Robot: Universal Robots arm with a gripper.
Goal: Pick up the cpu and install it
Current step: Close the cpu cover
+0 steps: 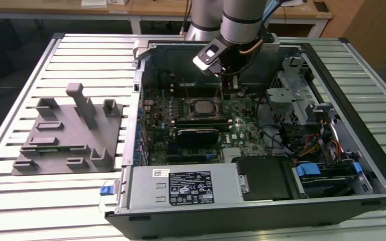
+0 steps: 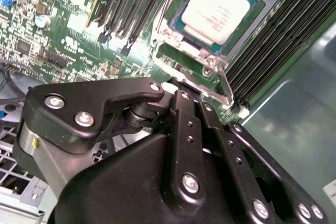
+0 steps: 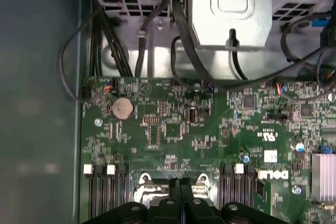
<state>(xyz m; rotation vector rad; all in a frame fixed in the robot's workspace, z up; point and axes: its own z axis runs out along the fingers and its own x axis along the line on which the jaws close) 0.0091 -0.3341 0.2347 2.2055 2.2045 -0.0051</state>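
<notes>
The cpu [image 2: 215, 8], a pale silvery square chip, lies flat inside the metal-framed socket [image 2: 205, 59] on the green motherboard. In the exterior view the cpu [image 1: 202, 106] sits mid-board inside the open computer case. My gripper [image 1: 233, 93] hangs low over the board just to the exterior view's right of the socket. The black fingers are pressed together, so my gripper [image 2: 176, 88] is shut with nothing between them, its tips right at the socket's frame edge and lever. In the first wrist view my gripper [image 3: 181, 183] shows its closed tips over the socket frame.
A gray slotted fixture [image 1: 69, 133] stands on the slatted table [image 1: 18, 201] at the exterior view's left of the case. Inside the case are memory slots [image 2: 131, 3], a power supply [image 1: 179, 186], a drive cage [image 1: 300, 98] and loose cables [image 3: 157, 45].
</notes>
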